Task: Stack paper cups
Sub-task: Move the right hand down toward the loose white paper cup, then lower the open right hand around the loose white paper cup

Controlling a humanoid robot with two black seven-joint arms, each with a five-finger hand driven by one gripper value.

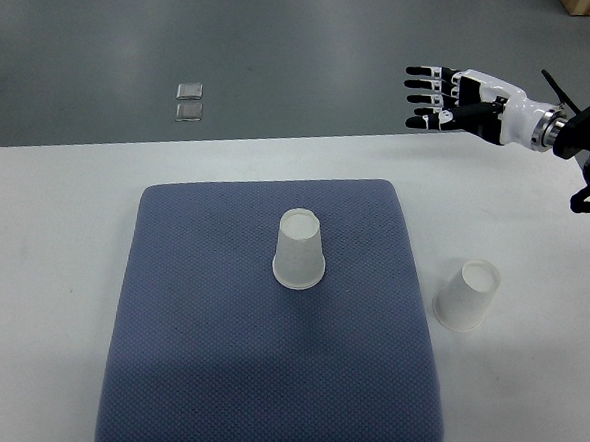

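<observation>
On the white table (55, 206) we see a square blue pad (206, 366) with a fine dimpled weave, and near its middle one white paper cup (300, 249) stands upside down, base up. Just off the pad's right edge a second cup (467, 296) also sits inverted, while beyond the pad's far right corner our right hand (445, 98) hovers, fingers spread and empty.

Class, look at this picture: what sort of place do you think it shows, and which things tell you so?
Probably a robotics lab or test room: a plain white table on a grey floor, a robot's right hand, and a blue mat with paper cups laid out.
</observation>
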